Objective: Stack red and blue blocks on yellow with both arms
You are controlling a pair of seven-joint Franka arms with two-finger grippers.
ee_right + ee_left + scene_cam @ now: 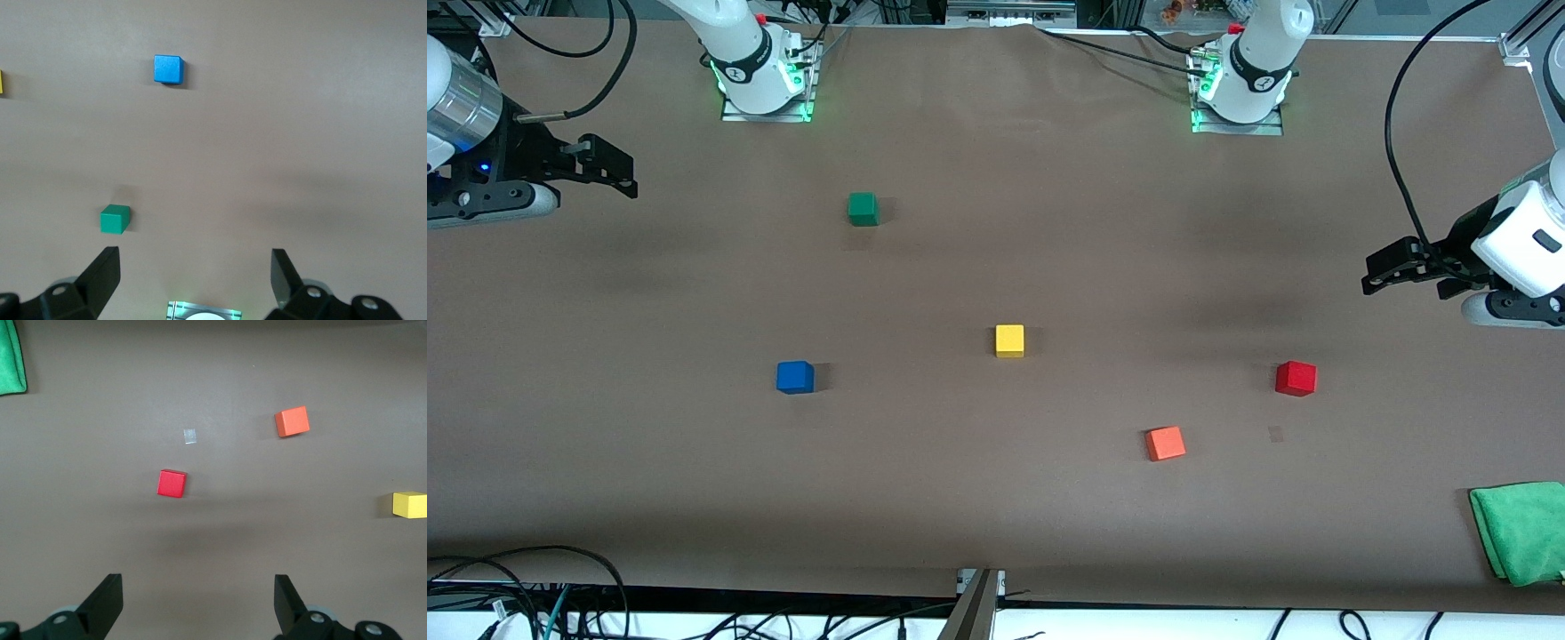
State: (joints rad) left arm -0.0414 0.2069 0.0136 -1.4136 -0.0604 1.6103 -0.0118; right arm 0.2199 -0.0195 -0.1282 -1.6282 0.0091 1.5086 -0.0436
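The yellow cube (pixel 1009 340) sits mid-table; it also shows in the left wrist view (pixel 409 505). The blue cube (pixel 795 377) (pixel 167 69) lies toward the right arm's end, slightly nearer to the front camera than the yellow one. The red cube (pixel 1296 378) (pixel 172 483) lies toward the left arm's end. My left gripper (pixel 1375 271) (pixel 197 587) is open and empty, up in the air at its end of the table, apart from the red cube. My right gripper (pixel 618 169) (pixel 193 260) is open and empty, up over its own end.
An orange cube (pixel 1165 443) (pixel 292 421) lies between yellow and red, nearer to the front camera. A green cube (pixel 863 209) (pixel 115 219) sits close to the right arm's base (pixel 760 80). A green cloth (pixel 1525 532) (pixel 10 357) lies at the left arm's end, near the table's front edge.
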